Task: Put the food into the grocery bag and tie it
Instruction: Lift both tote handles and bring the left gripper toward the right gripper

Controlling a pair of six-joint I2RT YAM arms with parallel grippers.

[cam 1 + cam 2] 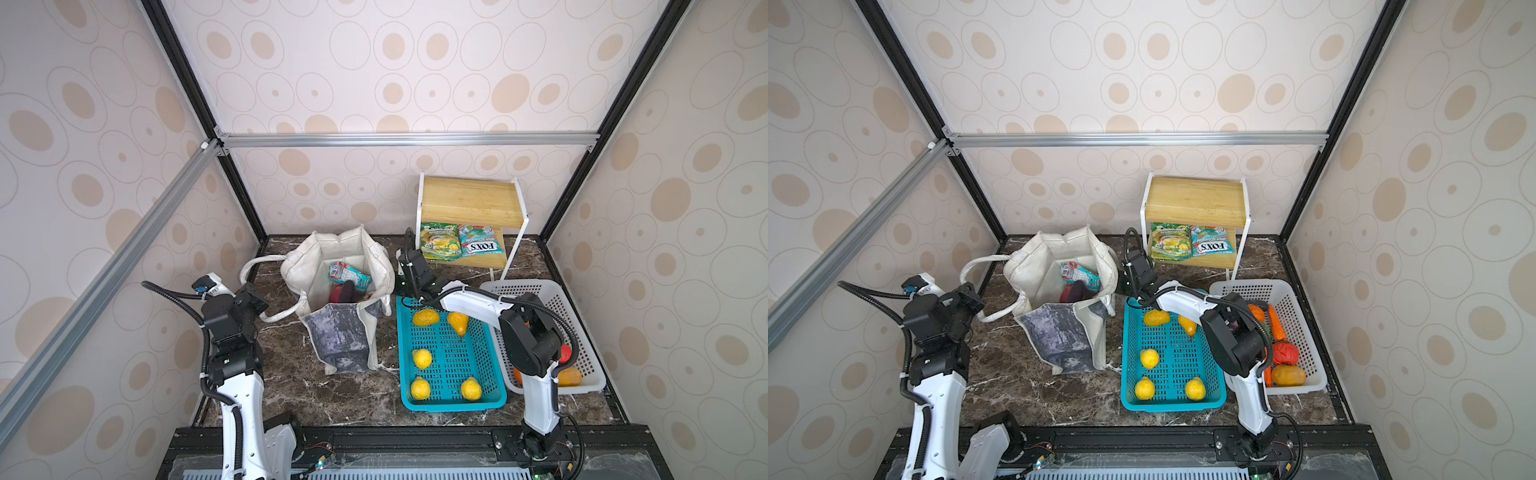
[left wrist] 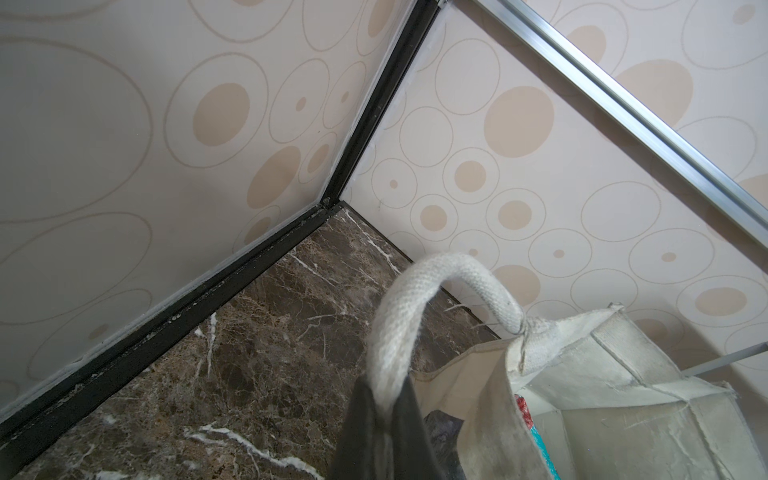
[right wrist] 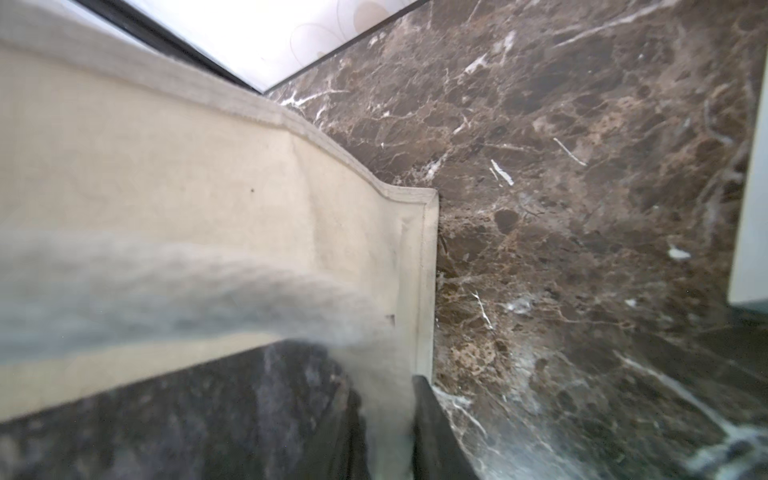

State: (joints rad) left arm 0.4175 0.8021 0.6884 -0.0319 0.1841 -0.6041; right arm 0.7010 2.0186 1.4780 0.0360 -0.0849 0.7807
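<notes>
The grocery bag (image 1: 338, 336) stands upright with its mouth open in the middle of the marble tabletop (image 1: 291, 395). Inside it lie a teal packet (image 1: 349, 274) and, in front of that, a dark purple item (image 1: 343, 293), so at least part of the packing looks done. On the bag's left-arm side, the left gripper (image 2: 384, 409) is pressed together on the left strap handle (image 2: 415, 282), whose loop arches from the bag's rim to the fingers. On the bag's opposite side, close against its wall, the right gripper (image 3: 388, 415) has the right strap handle (image 3: 187, 291) running between its fingers. The jaws look pinched onto it, though that view is blurred. Just beside the bag on that same side sits a teal basket (image 1: 453, 401) holding yellow fruit (image 1: 422, 358), with a white basket (image 1: 582, 386) beyond it. Behind the teal basket, toward the back wall, a wooden shelf (image 1: 469, 199) carries two snack packets (image 1: 439, 243). With a strap in each gripper, the step in hand seems to be the tying rather than more loading. The next move calls for raising both handles above the bag's mouth, drawing them together over it and crossing one over the other. Both pinches must stay firm, since thick cord can slip, and an uneven pull could tip the soft bag.
</notes>
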